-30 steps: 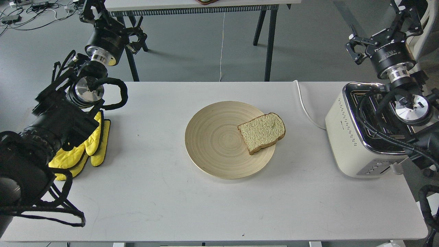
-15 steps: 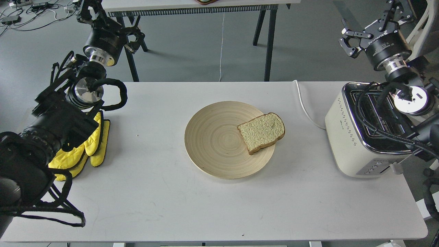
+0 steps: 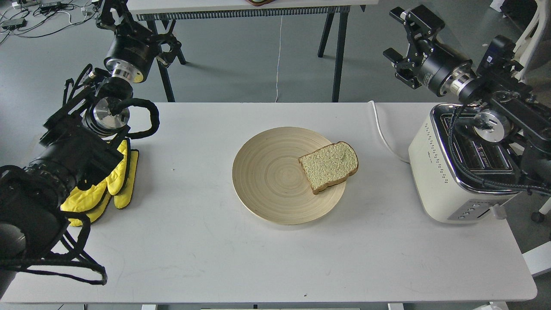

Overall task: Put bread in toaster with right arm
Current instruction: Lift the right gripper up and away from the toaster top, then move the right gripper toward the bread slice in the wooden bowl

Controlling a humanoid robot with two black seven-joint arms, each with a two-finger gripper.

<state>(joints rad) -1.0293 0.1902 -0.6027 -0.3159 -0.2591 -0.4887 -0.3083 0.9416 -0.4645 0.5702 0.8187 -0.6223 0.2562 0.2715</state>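
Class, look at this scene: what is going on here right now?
Nothing is being held yet. The bread lies on the right edge of the wooden plate, mid-table. The toaster stands at the table's right end. The right pincer hangs open, high behind the toaster, far from the bread. The left arm's pincer is raised at far left, above yellow mitts.

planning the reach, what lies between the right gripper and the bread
In the head view, only bare white table and the toaster's white cord lie between the right gripper and the bread.

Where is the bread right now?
In the head view, the bread lies flat on the right edge of the wooden plate, mid-table, left of the toaster.
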